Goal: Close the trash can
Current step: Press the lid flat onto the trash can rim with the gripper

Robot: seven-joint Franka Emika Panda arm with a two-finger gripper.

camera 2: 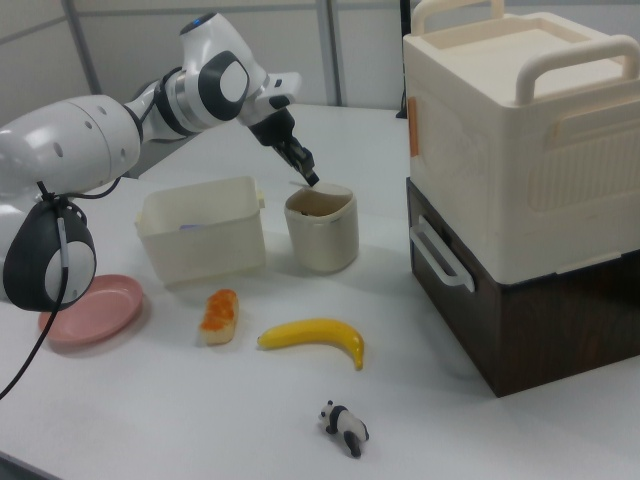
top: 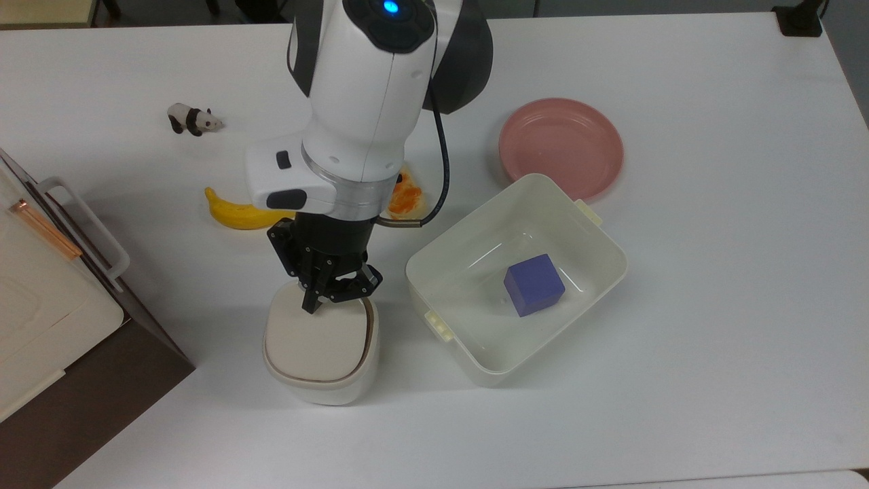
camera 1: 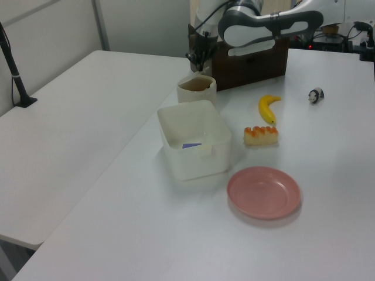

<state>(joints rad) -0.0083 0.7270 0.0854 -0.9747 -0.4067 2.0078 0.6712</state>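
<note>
The trash can (top: 319, 384) is a small cream bin standing on the white table, left of the tub in the top view. Its beige lid (top: 313, 343) is still tilted up over the opening, with a thin dark seam along the top view's right edge. My gripper (top: 318, 302) hangs shut with nothing in it, its tips just over the lid's far edge. I cannot tell whether they touch the lid. In the left view the trash can (camera 1: 196, 91) sits under the gripper (camera 1: 199, 58). The right view shows the gripper (camera 2: 310, 177) just above the trash can (camera 2: 322, 235).
A white tub (top: 601, 261) holding a blue cube (top: 534, 284) stands close to the can, on the top view's right. A banana (top: 234, 212), an orange pastry (top: 406, 198), a toy panda (top: 192, 120) and a pink plate (top: 561, 145) lie beyond. A cream box on a brown cabinet (camera 2: 520, 180) flanks the can.
</note>
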